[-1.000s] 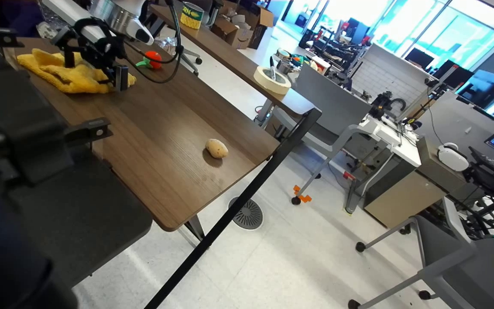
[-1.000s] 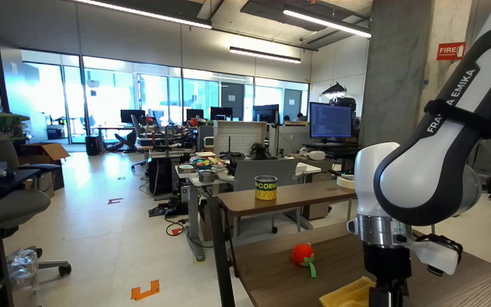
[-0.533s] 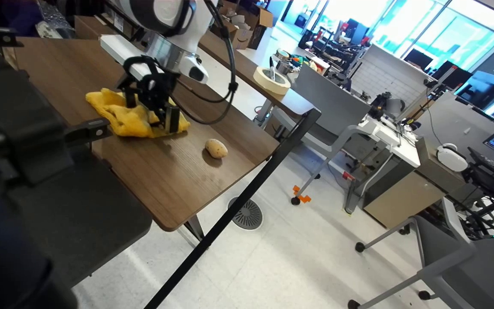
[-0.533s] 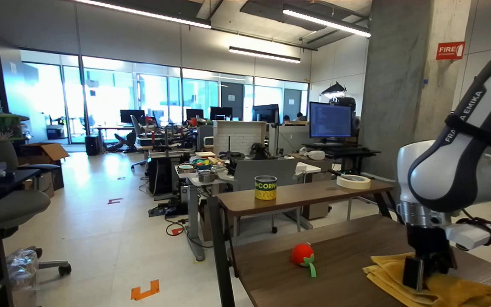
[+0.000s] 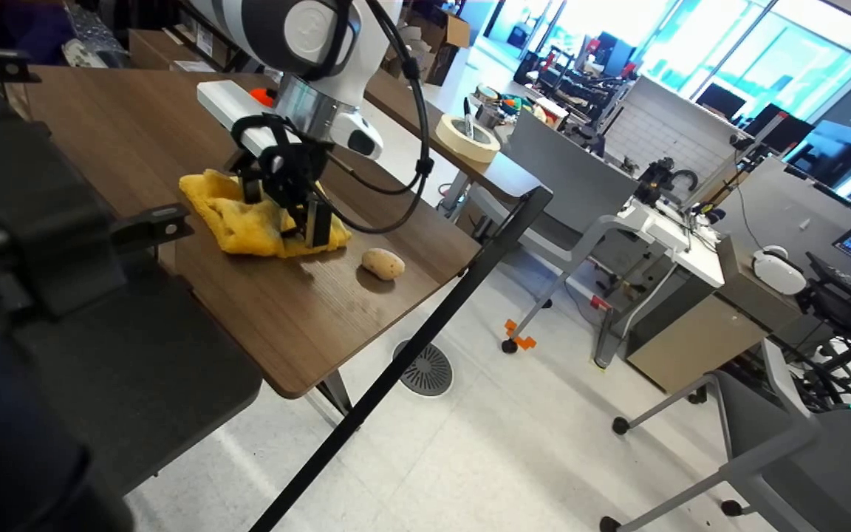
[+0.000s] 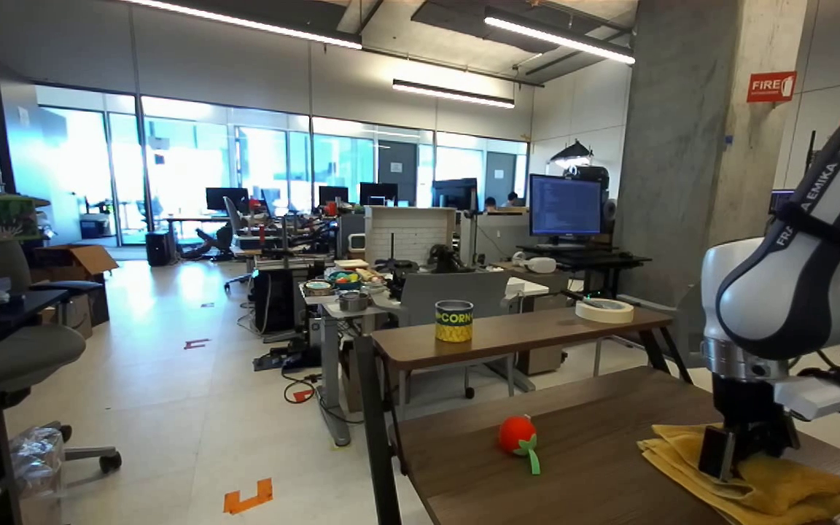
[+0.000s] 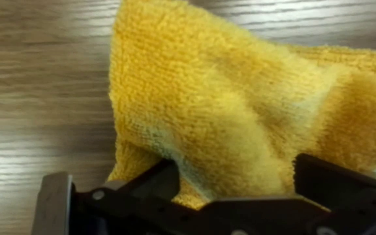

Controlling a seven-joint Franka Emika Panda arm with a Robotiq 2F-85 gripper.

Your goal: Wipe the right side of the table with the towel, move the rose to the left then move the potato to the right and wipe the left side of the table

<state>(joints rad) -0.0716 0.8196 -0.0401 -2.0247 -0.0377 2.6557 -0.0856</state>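
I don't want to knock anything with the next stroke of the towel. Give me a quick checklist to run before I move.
1. Towel under the end effector: ok, it lies on the table.
2. Towel firmly gripped: cannot tell; the jaws stand apart with it between them.
3. Room before the potato: not ok, it sits close to the towel's edge.
4. Rose clear of the towel: ok, table shows between them.
5. Cable clear of the potato: cannot tell; its loop hangs nearby, depth unclear.
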